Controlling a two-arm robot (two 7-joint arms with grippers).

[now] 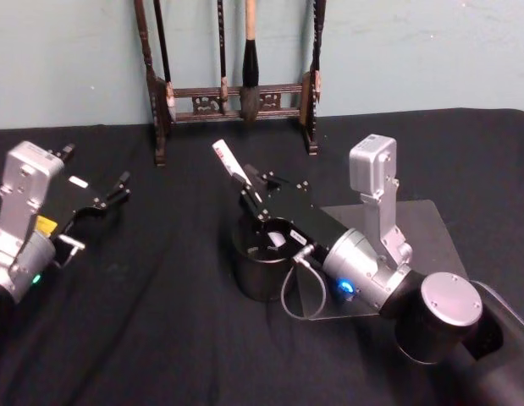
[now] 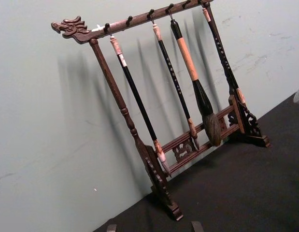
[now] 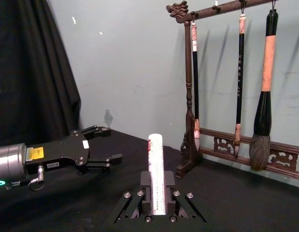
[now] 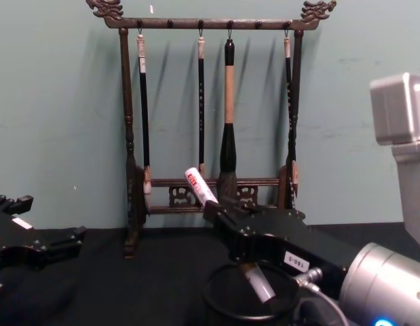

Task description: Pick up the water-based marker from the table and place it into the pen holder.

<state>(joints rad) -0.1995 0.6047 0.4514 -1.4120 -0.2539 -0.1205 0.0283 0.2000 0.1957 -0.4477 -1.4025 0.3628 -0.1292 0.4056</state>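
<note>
The water-based marker, white with red print, is tilted in my right gripper, which is shut on its middle. Its lower tip dips into the mouth of the pen holder, a round black mesh cup whose rim lies just below the gripper. In the right wrist view the marker stands up between the fingers. My left gripper rests open at the table's left, well away from the cup, and also appears as the left gripper in the right wrist view.
A dark wooden brush rack with hanging brushes stands at the back against the wall, close behind the cup. A grey flat board lies under my right arm. Black cloth covers the table.
</note>
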